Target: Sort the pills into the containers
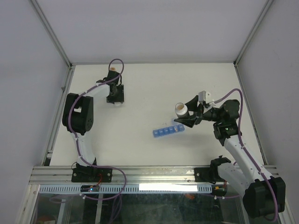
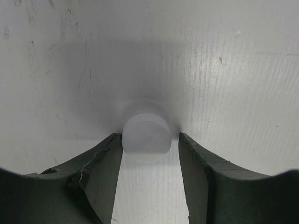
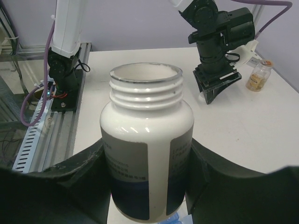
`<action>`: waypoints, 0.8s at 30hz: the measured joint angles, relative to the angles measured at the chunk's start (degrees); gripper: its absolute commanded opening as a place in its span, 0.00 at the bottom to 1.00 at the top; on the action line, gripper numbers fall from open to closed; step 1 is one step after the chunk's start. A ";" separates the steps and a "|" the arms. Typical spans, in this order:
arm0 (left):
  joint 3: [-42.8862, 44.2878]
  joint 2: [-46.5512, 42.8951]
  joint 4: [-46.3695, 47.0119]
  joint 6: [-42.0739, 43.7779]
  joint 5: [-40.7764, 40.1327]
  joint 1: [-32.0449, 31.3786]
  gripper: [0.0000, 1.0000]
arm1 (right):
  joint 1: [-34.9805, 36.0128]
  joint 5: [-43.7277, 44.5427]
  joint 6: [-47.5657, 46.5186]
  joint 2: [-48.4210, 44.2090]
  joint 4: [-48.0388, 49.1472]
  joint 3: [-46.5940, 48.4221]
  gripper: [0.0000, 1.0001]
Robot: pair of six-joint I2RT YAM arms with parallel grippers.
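Note:
The containers (image 1: 168, 130), a short translucent-blue strip of compartments, lie mid-table; a sliver of the containers (image 3: 176, 219) shows under the bottle. My right gripper (image 1: 190, 116) is shut on an uncapped white bottle (image 1: 181, 109), held over the strip's right end. In the right wrist view the white bottle (image 3: 147, 140) fills the space between both fingers. My left gripper (image 2: 150, 142) is down on the table at the back left, jaws close around a white round cap (image 2: 146, 137); the left finger touches it and a narrow gap remains on the right. A few loose pills show in a compartment near the strip's right end.
A small amber bottle (image 1: 112, 70) stands at the back left behind the left gripper; the amber bottle (image 3: 258, 74) also shows in the right wrist view. Metal frame posts and a rail (image 1: 140, 173) edge the table (image 1: 154, 84).

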 measured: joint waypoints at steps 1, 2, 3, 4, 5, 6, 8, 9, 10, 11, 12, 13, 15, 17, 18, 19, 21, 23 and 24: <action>0.09 0.07 -0.13 0.04 -0.26 -0.02 0.49 | 0.00 0.00 0.11 0.00 0.11 0.00 0.00; 0.15 0.15 -0.15 0.11 -0.48 -0.02 0.48 | -0.02 0.00 0.20 0.00 0.24 0.00 0.00; 0.26 0.22 -0.24 0.15 -0.57 -0.04 0.47 | -0.04 0.00 0.31 0.00 0.28 0.00 0.00; 0.33 0.24 -0.28 0.17 -0.59 -0.04 0.46 | -0.09 -0.02 0.37 0.00 0.31 0.00 0.00; 0.33 0.26 -0.35 0.22 -0.61 -0.04 0.45 | -0.15 0.00 0.48 0.00 0.31 0.00 0.00; 0.35 0.26 -0.39 0.24 -0.63 -0.04 0.42 | -0.24 -0.02 0.70 0.00 0.33 0.00 0.00; 0.37 0.26 -0.55 0.35 -0.66 -0.02 0.35 | -0.46 -0.02 1.09 0.00 0.48 0.00 0.00; 0.42 0.26 -0.63 0.42 -0.66 -0.04 0.32 | -0.57 -0.02 1.29 0.00 0.61 0.00 0.00; 0.42 0.26 -0.68 0.52 -0.66 -0.13 0.30 | -0.66 -0.02 1.42 0.00 0.79 0.00 0.00; 0.46 0.26 -0.76 0.57 -0.66 -0.28 0.28 | -0.74 -0.02 1.55 0.00 0.94 0.00 0.00; 0.50 0.26 -0.79 0.63 -0.66 -0.39 0.28 | -0.79 -0.02 1.64 0.00 1.09 0.00 0.00; 0.50 0.24 -0.83 0.63 -0.61 -0.44 0.28 | -0.87 -0.04 1.68 0.00 1.20 0.00 0.00; 0.50 0.00 -1.09 0.59 -0.17 -0.68 0.28 | -1.05 -0.28 1.62 -0.02 1.20 0.00 0.00; 0.15 -1.22 -1.53 0.22 1.46 -1.16 0.28 | -1.20 -0.92 0.98 -0.02 0.74 0.02 0.00; -0.35 -2.54 -1.66 -0.11 2.62 -1.55 0.28 | -1.22 -1.31 0.17 -0.04 0.02 0.09 0.00; -1.11 -4.35 -1.62 -0.42 4.17 -1.97 0.28 | -1.22 -1.75 -1.05 -0.07 -1.40 0.24 0.00; -3.67 -9.88 -0.70 -1.33 8.85 -2.95 0.28 | -1.31 -2.64 -4.31 -0.13 -6.25 1.31 0.00; -8.22 -18.32 2.99 -3.37 16.35 -3.80 0.27 | -1.36 -3.26 -8.63 -0.20 -12.46 3.26 0.00; -11.17 -23.39 6.05 -4.87 20.87 -4.20 0.27 | -1.38 -3.54 -11.54 -0.22 -16.72 4.87 0.00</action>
